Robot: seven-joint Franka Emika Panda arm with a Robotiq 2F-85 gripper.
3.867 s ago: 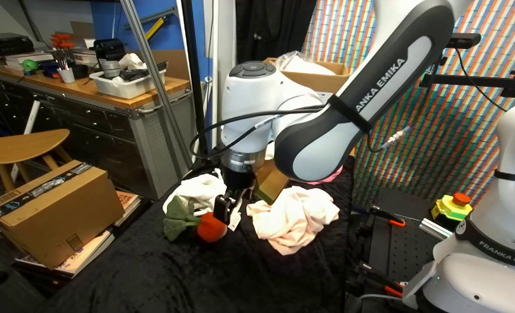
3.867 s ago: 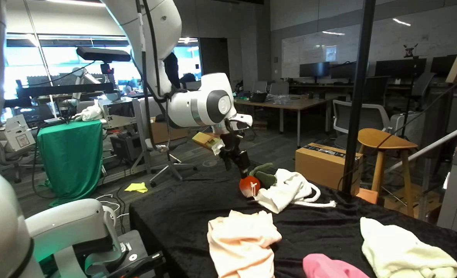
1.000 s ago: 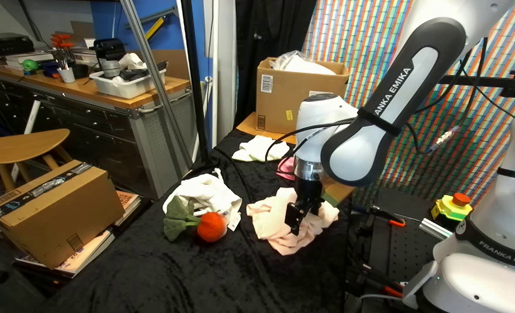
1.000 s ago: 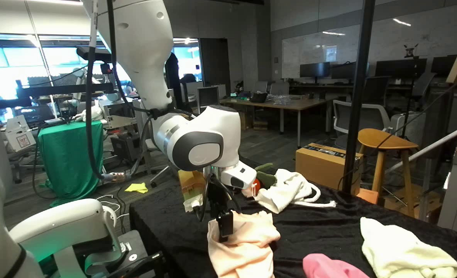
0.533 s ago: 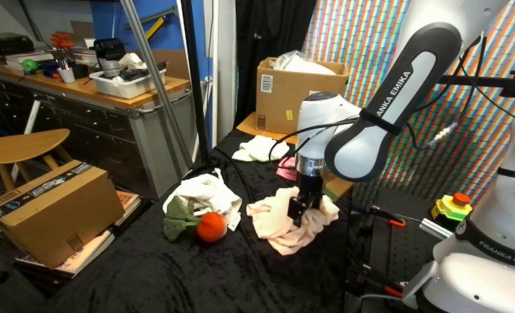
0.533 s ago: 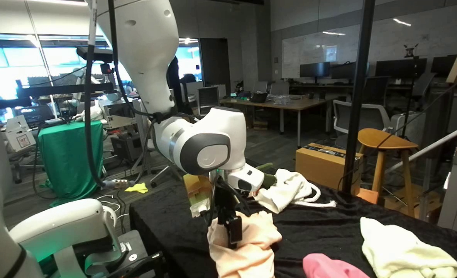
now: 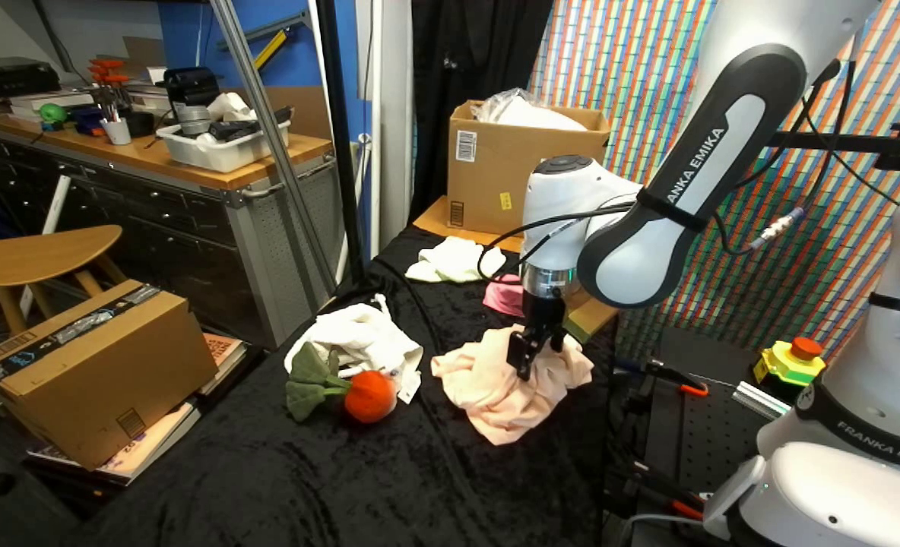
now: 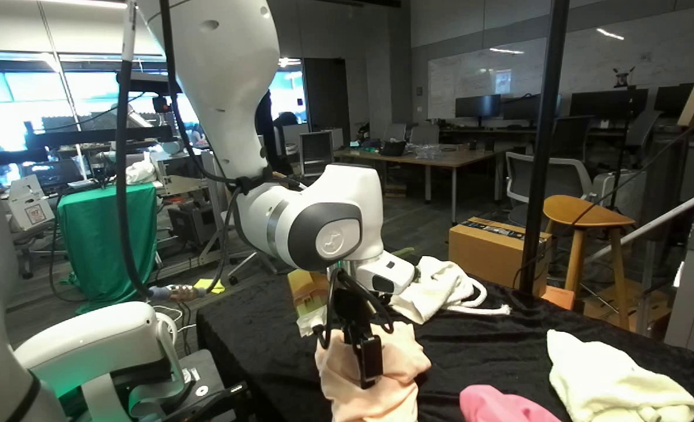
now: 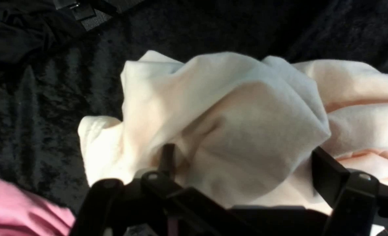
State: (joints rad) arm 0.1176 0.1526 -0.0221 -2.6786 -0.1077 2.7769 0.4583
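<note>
My gripper [image 9: 246, 162] stands open over a crumpled peach cloth [image 9: 230, 98], fingers pointing down. In the wrist view, folds of this cloth lie between and beneath the spread fingers, and the left fingertip [image 9: 167, 155] sits close against a fold; whether it touches I cannot tell. Both exterior views show the gripper [image 7: 539, 355] right at the cloth [image 7: 488, 391]. Off to its side lies a plush red-orange radish [image 7: 370, 396] with green leaves, beside a white cloth bag [image 7: 362, 338]. In an exterior view the arm hides most of the radish, while the bag [image 8: 441, 287] shows.
Behind the peach cloth lie a pink cloth [image 7: 503, 296] and a pale green-white cloth [image 7: 457, 260]. A large cardboard box [image 7: 526, 175] stands at the far end of the black-covered table [image 7: 389, 486]. A black post [image 8: 543, 146] rises at the table's edge.
Earlier the gripper was at the radish; it has since swung over to the peach cloth. Over the last second it edged towards the pink cloth, staying open, and the peach folds shifted slightly.
</note>
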